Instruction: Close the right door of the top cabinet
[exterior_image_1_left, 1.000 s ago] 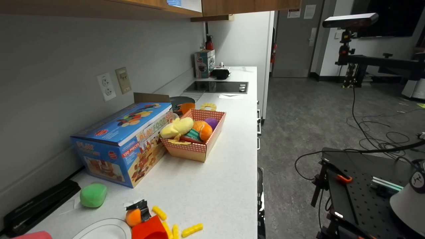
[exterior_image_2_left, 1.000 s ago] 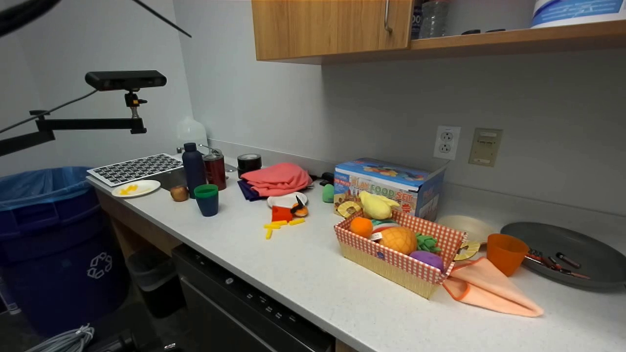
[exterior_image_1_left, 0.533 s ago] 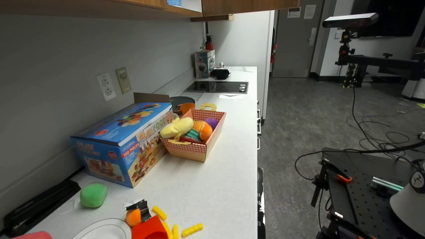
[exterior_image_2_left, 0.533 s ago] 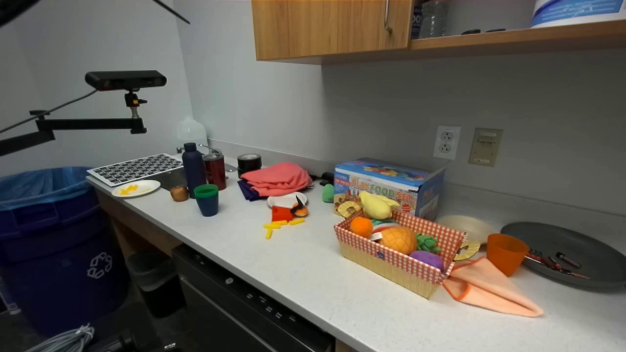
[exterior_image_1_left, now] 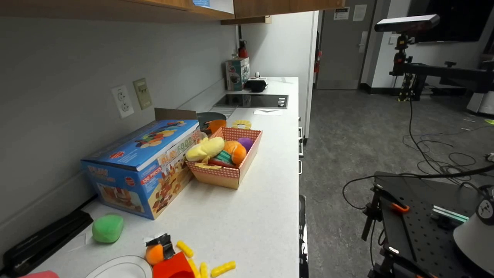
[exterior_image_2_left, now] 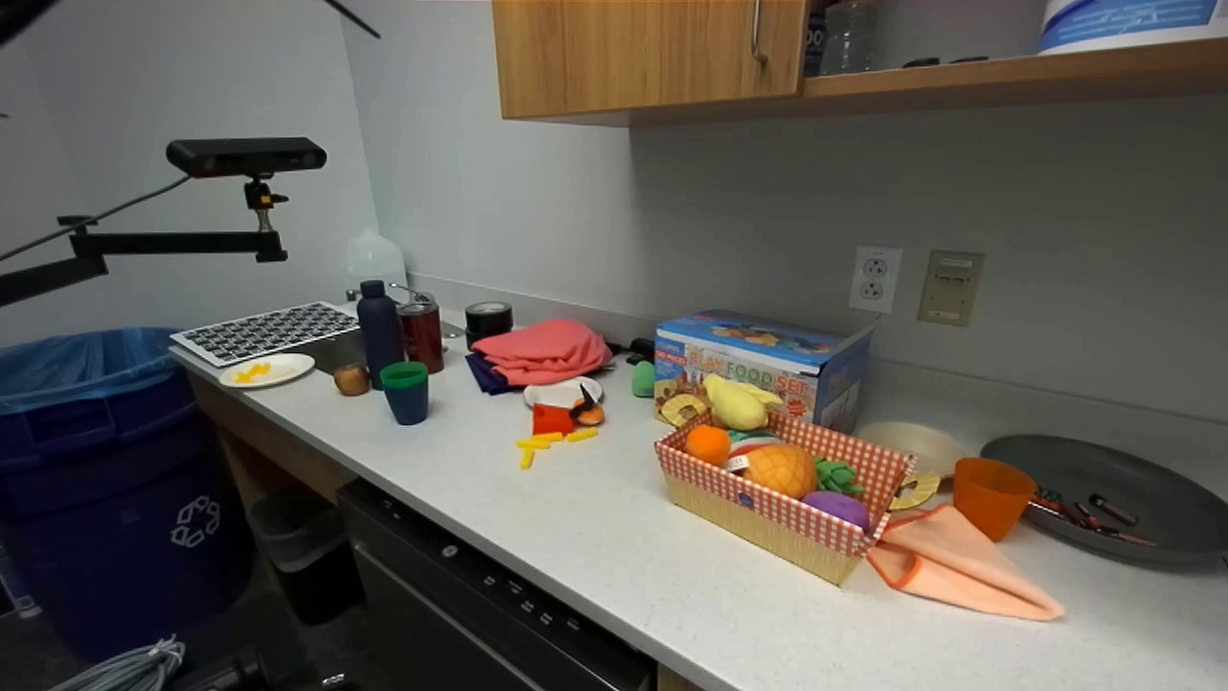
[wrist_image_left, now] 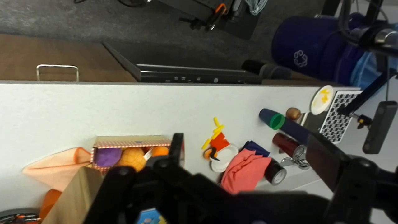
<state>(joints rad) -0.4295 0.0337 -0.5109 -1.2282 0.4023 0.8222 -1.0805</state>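
Note:
The right door (exterior_image_1_left: 266, 8) is an orange-brown panel at the top of an exterior view. It stands open, jutting out from the top cabinet (exterior_image_1_left: 104, 11), with only its lower part in frame. In an exterior view the cabinet (exterior_image_2_left: 1007, 84) shows an open shelf beside a shut left door (exterior_image_2_left: 643, 53) with a metal handle; the right door is out of frame there. In the wrist view my gripper (wrist_image_left: 248, 144) is open with nothing between its fingers, high above the counter. A tan wood piece (wrist_image_left: 73, 196) lies left of it; I cannot tell whether it is door or cabinet.
Below are the white counter (exterior_image_2_left: 537, 499), a play food box (exterior_image_2_left: 739, 369), a checkered basket of toy food (exterior_image_1_left: 216, 181), an orange cup (exterior_image_2_left: 993, 499) and a dark pan (exterior_image_2_left: 1180, 518). Camera mounts (exterior_image_2_left: 247, 158) (exterior_image_1_left: 407, 25) stand on both sides.
The right door's outer end has shifted slightly left in an exterior view, swinging a little inward. A dark arm or cable part at an exterior view's top left has moved mostly out of frame.

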